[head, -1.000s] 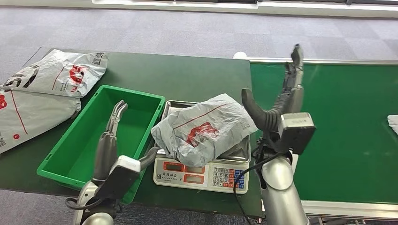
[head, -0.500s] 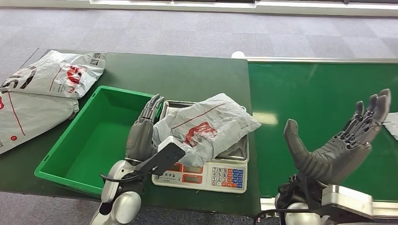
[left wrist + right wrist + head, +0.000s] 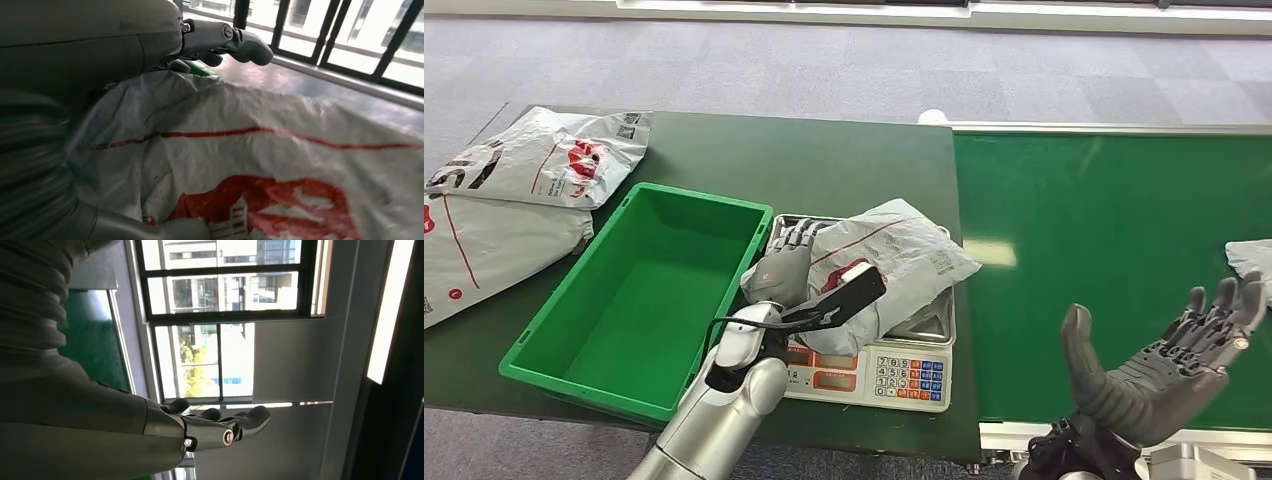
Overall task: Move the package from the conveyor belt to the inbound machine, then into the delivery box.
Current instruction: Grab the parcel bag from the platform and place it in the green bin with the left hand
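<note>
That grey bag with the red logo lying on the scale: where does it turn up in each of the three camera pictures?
Head view: the grey package lies on the scale, centre, beside the green box.
Left wrist view: the package spreads across the picture.
Right wrist view: not in it.
Shared landmark: the left hand reaching over the package.

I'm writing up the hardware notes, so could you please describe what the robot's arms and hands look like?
Both arms are smooth silver metal tubes. The left hand and right hand are dark grey with many segmented fingers and a thick grey thumb, small silver screws at the finger joints. A boxy silver and black wrist module sits behind the left hand, with black cables looping at it. A grey ribbed cover wraps the base of each thumb.
</note>
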Tool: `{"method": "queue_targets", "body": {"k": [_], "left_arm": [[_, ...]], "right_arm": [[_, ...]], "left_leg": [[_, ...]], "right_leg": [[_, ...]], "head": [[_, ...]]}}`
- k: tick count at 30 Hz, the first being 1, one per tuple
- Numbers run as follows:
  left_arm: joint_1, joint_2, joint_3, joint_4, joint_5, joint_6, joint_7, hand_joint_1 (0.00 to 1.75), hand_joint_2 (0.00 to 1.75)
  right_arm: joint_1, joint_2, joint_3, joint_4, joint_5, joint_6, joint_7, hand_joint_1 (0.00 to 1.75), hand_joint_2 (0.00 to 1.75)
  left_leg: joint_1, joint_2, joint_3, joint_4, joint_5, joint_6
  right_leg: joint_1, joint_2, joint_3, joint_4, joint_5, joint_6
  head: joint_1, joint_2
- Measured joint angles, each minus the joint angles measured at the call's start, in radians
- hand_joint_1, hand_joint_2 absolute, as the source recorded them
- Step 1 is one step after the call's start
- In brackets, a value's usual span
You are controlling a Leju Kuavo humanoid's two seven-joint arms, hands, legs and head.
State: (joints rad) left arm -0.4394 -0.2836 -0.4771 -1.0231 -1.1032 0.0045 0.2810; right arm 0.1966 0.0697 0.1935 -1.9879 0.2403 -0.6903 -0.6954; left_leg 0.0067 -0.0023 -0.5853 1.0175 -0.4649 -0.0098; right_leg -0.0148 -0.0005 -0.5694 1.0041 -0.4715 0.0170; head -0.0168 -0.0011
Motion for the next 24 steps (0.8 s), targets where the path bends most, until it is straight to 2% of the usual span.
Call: {"method": "queue_targets", "body": {"k": [2,6,13,16,19,21,24], "left_arm": [[-0.034,-0.014,0.000,0.102,-0.055,-0.003,0.042,1.75,1.75],[-0.090,-0.036,0.001,0.253,-0.111,0.015,0.051,1.75,1.75],[-0.141,-0.051,0.010,0.356,-0.136,0.008,0.047,1.75,1.75],[-0.145,-0.054,0.027,0.361,-0.110,0.030,-0.001,1.75,1.75],[-0.130,-0.053,0.046,0.322,-0.028,0.082,-0.097,1.75,1.75],[-0.105,-0.050,0.053,0.248,0.030,0.089,-0.128,1.75,1.75],[-0.063,-0.047,0.060,0.107,0.063,0.052,-0.114,1.75,1.75]], "right_arm": [[-0.005,-0.012,0.034,0.015,-0.018,0.001,0.000,0.00,1.75],[-0.026,-0.032,0.099,0.040,-0.034,-0.003,0.000,0.00,1.75],[-0.054,-0.039,0.150,0.063,-0.039,-0.004,0.001,0.00,1.75],[-0.061,-0.040,0.155,0.067,-0.035,-0.004,0.004,0.00,1.75],[-0.062,-0.039,0.155,0.068,-0.016,-0.005,0.010,0.00,1.75],[-0.060,-0.039,0.154,0.068,-0.005,-0.006,0.015,0.00,1.75],[-0.056,-0.039,0.152,0.068,0.002,-0.007,0.020,0.00,1.75]], "left_leg": [[0.000,0.000,0.000,0.000,0.000,0.000],[0.001,-0.001,0.001,0.000,0.001,0.000],[0.001,-0.001,0.003,-0.001,0.001,0.000],[0.001,-0.001,0.004,-0.001,0.001,0.000],[0.001,-0.001,0.003,-0.001,0.001,0.000],[0.001,-0.001,0.002,-0.001,0.001,0.000],[0.001,-0.001,0.001,-0.001,0.001,0.000]], "right_leg": [[0.000,0.000,0.000,0.000,0.000,0.000],[0.001,0.000,0.002,0.000,0.000,0.000],[0.001,0.000,0.005,0.000,0.000,0.000],[0.001,0.000,0.005,0.000,0.000,0.000],[0.001,0.000,0.005,0.000,0.000,0.000],[0.001,0.000,0.003,0.000,0.000,0.000],[0.001,0.000,0.002,0.000,0.000,0.000]], "head": [[0.000,0.000],[0.000,0.000],[0.000,0.000],[0.000,0.000],[0.000,0.000],[0.000,0.000],[0.000,0.000]]}}
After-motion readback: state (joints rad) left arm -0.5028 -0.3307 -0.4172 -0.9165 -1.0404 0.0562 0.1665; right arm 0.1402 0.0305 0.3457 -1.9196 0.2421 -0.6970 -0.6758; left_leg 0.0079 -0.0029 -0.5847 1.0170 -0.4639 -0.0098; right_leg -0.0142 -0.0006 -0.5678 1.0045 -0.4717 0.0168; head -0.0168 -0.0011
